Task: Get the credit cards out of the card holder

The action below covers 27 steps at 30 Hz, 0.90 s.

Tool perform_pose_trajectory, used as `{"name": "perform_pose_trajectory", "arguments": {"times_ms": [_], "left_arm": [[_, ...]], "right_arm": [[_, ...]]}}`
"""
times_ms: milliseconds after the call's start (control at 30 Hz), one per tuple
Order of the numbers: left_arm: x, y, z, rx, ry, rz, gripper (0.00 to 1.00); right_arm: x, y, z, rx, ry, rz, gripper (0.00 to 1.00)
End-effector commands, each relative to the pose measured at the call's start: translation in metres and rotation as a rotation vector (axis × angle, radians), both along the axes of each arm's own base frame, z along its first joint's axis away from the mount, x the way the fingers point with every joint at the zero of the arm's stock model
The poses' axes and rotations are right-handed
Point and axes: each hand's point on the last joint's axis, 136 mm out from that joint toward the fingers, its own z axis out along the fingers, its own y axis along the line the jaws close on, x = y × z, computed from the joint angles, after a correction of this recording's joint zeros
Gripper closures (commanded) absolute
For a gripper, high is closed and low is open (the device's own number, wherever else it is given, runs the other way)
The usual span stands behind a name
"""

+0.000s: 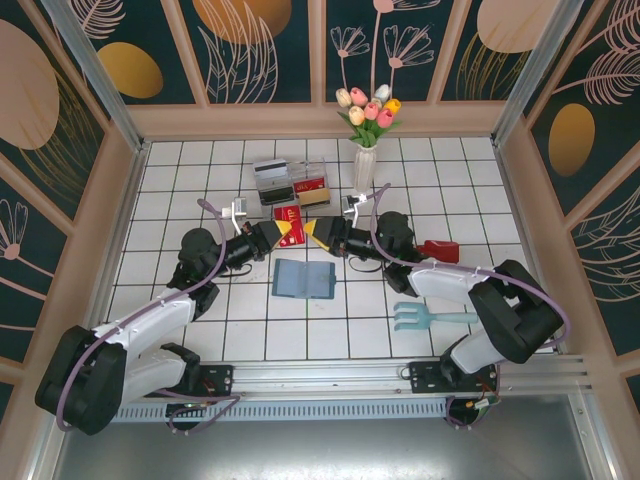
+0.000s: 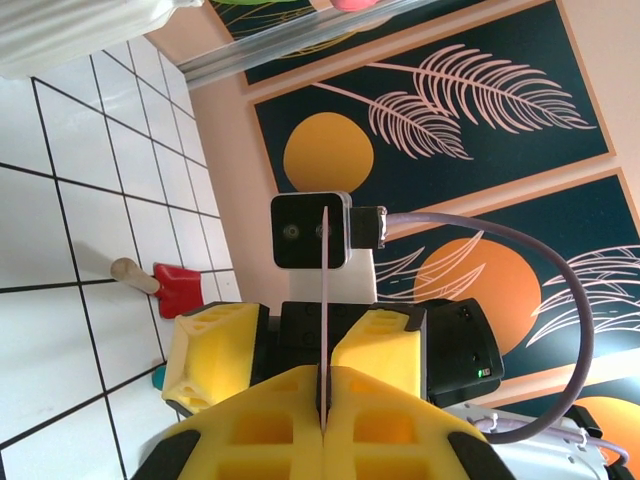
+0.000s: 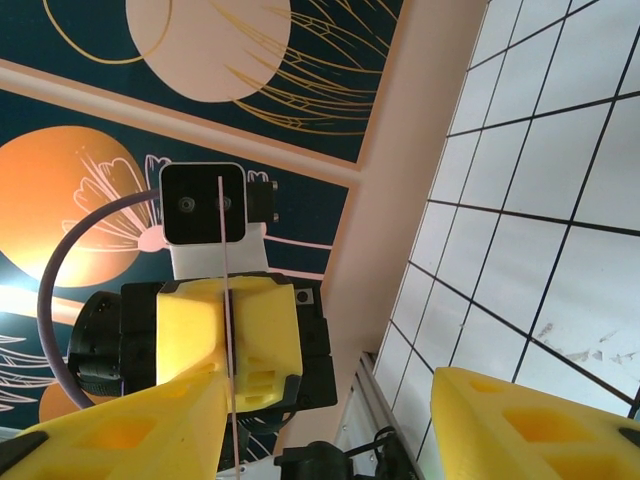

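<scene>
Top external has the left claw (image 1: 270, 236) clenched on a red credit card (image 1: 291, 233), just past the open card holder (image 1: 304, 279) lying flat on the surface (image 1: 180, 170). The right claw (image 1: 318, 232) is released, its fingers spread right by the card.

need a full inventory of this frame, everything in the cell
card holder: 1, teal, lying open, table centre
red credit card: 1, red, out of the card holder, just beyond it
clear tray: 1, two compartments, far centre
cards in tray: count unclear, grey and black in the left compartment, red and tan in the right
vase: 1, white, right of the clear tray
tulips: one bunch, pink, white and yellow, in the vase
scoop: 1, red, right side
hand rake: 1, light blue, near right
left end effector: 1, yellow, shut on the red credit card
right end effector: 1, yellow, open at the card's other edge
</scene>
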Motion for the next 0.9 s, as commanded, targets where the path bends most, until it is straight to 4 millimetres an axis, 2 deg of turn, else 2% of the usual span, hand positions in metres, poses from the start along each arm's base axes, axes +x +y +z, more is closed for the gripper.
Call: {"name": "perform_pose_trajectory", "arguments": {"times_ms": [0, 167, 367, 400, 533, 600, 700, 800, 867], "left_arm": [[0.000, 0.000, 0.007, 0.001, -0.027, 0.001, 1.00], [-0.001, -0.006, 0.008, 0.005, -0.027, -0.043, 1.00], [-0.002, -0.007, 0.006, 0.007, -0.024, -0.052, 1.00], [-0.002, -0.008, 0.006, 0.008, -0.024, -0.055, 1.00], [-0.002, -0.007, 0.001, 0.024, -0.010, -0.054, 1.00], [-0.002, -0.007, -0.005, 0.043, 0.004, -0.050, 0.98], [0.002, -0.004, -0.020, 0.109, 0.039, -0.021, 0.72], [0.014, 0.013, -0.058, 0.305, 0.128, 0.094, 0.46], [0.020, 0.032, -0.085, 0.448, 0.176, 0.179, 0.36]], "right_arm": [[-0.002, 0.002, 0.028, 0.053, -0.071, 0.003, 0.43], [-0.005, 0.012, 0.032, 0.064, -0.075, 0.048, 0.48], [-0.005, 0.018, 0.031, 0.069, -0.092, 0.069, 0.63], [-0.005, 0.019, 0.031, 0.069, -0.095, 0.070, 0.66], [-0.001, 0.019, 0.027, 0.038, -0.104, 0.056, 0.91], [0.002, 0.017, 0.025, 0.021, -0.114, 0.035, 0.97], [0.008, 0.012, 0.024, -0.017, -0.141, -0.006, 1.00], [0.019, 0.001, 0.018, -0.116, -0.167, -0.071, 1.00], [0.031, -0.008, 0.010, -0.231, -0.174, -0.124, 1.00]]}}
